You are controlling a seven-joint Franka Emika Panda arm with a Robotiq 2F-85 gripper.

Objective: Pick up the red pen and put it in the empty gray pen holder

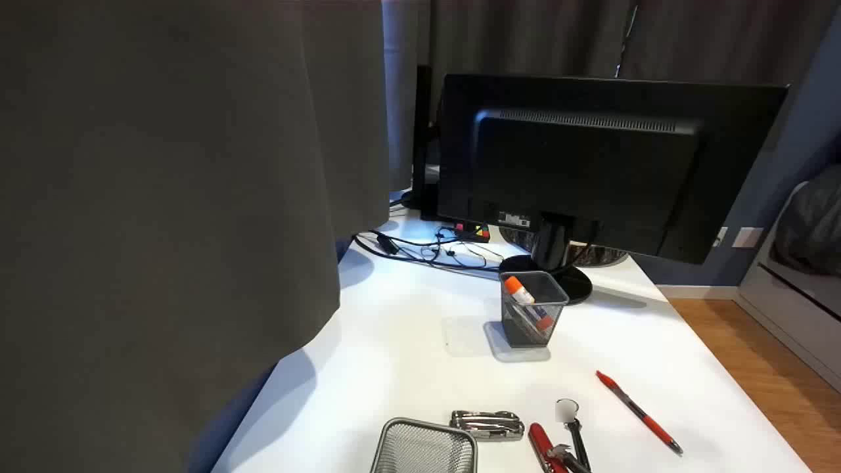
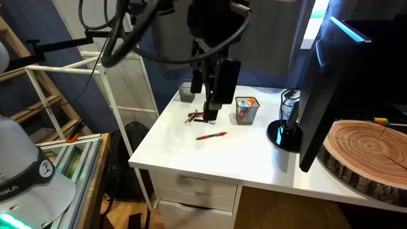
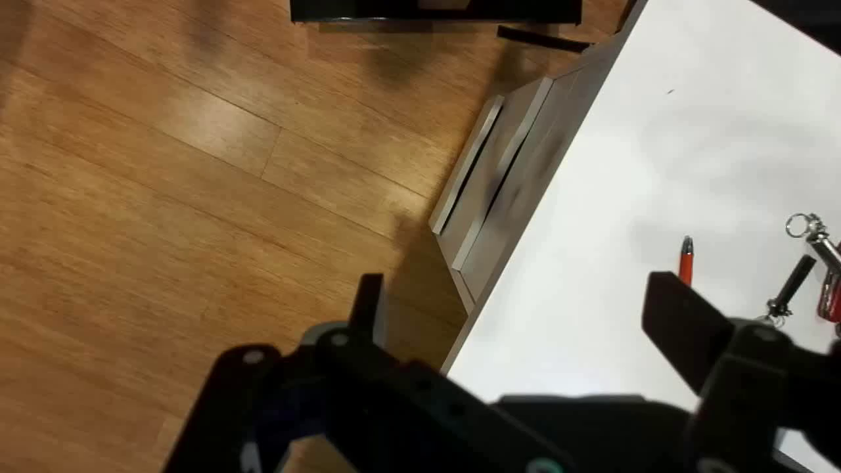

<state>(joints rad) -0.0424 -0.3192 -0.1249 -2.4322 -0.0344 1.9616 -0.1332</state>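
We see the red pen lying flat on the white worktop, well apart from the gray pen holder, which stands upright near the worktop's far corner. Between them lie a red-handled implement and a shiny metal piece. The darker mesh box holds an orange-capped stick. Higher up, we find the tool, its 2 fingers spread wide, holding nothing.
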